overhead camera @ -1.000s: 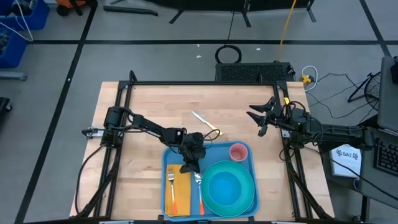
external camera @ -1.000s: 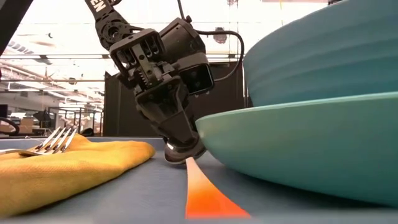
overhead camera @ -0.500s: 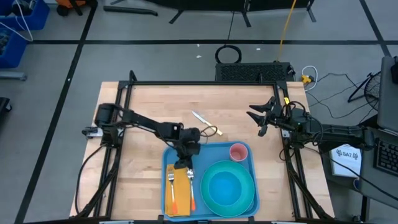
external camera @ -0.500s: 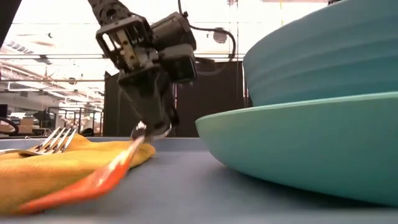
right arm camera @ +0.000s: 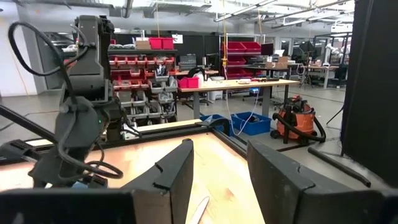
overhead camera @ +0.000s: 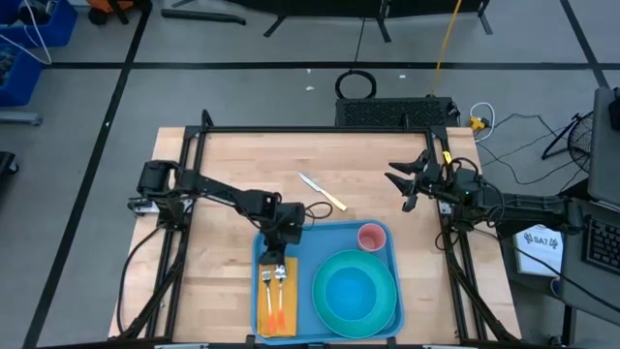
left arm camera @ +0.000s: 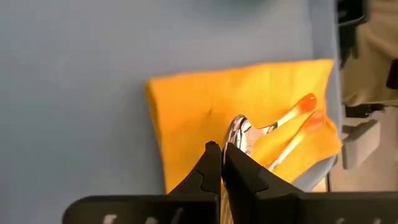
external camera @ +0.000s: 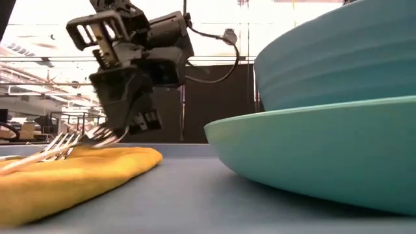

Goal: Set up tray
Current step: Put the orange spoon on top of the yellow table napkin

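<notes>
The blue tray lies at the table's near edge. On its left side a yellow-orange napkin carries a fork and an orange-handled spoon, side by side. My left gripper stands over the far end of the napkin, shut on the spoon. In the low view it reaches down to the napkin. My right gripper waits open near the table's right edge, fingers apart in its wrist view. My left gripper pinches the spoon at the tip of its bowl between its two fingers, only at their free ends. The fingers come from above, slanting down, and lie along the spoon. The spoon's handle lies on the napkin beside the fork's handle.
A turquoise plate with a bowl on it fills the tray's right part and looms close in the low view. A pink cup stands in the tray's far right corner. A yellow-handled knife lies on the bare wood beyond the tray.
My left gripper has moved toward the table's left edge, from beside the plate to over the napkin, staying shut on the spoon. The spoon has swung with it: its handle has left the tray floor by the plate and now lies on the napkin next to the fork.
</notes>
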Motion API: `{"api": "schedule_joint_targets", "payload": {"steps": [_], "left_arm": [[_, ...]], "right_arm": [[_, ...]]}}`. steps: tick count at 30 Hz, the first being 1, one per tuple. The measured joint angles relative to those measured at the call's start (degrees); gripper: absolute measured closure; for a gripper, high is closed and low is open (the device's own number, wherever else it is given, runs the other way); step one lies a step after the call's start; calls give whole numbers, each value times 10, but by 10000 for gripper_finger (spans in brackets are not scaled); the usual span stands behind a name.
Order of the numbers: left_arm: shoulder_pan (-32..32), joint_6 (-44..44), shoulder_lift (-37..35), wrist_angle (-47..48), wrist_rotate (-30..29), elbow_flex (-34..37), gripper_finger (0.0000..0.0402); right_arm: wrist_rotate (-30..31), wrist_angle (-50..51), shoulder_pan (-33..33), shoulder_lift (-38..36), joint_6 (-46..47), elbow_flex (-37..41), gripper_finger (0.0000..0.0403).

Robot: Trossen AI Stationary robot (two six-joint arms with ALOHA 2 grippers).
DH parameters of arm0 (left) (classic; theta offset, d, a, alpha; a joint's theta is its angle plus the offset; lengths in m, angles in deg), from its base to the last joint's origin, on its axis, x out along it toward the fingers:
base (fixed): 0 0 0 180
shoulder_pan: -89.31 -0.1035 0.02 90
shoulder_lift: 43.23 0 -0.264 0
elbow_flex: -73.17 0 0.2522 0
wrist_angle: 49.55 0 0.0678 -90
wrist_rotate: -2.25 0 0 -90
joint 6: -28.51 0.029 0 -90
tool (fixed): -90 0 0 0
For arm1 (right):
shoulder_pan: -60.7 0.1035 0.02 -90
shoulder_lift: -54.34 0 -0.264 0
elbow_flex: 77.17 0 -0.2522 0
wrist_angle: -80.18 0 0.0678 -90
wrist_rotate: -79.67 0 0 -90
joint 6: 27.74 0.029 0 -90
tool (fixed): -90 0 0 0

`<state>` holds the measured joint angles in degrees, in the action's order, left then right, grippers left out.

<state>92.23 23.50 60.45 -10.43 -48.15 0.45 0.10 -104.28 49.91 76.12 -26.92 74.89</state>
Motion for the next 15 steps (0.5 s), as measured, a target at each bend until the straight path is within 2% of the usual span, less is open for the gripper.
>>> {"api": "schedule_joint_targets", "payload": {"steps": [7, 15], "left_arm": [[2, -17, 0, -16, -29, 16, 395], [9, -45, 0, 1, -97, 16, 296]], "right_arm": [[0, -5, 0, 0, 0, 0, 261], [0, -4, 0, 0, 0, 0, 261]]}}
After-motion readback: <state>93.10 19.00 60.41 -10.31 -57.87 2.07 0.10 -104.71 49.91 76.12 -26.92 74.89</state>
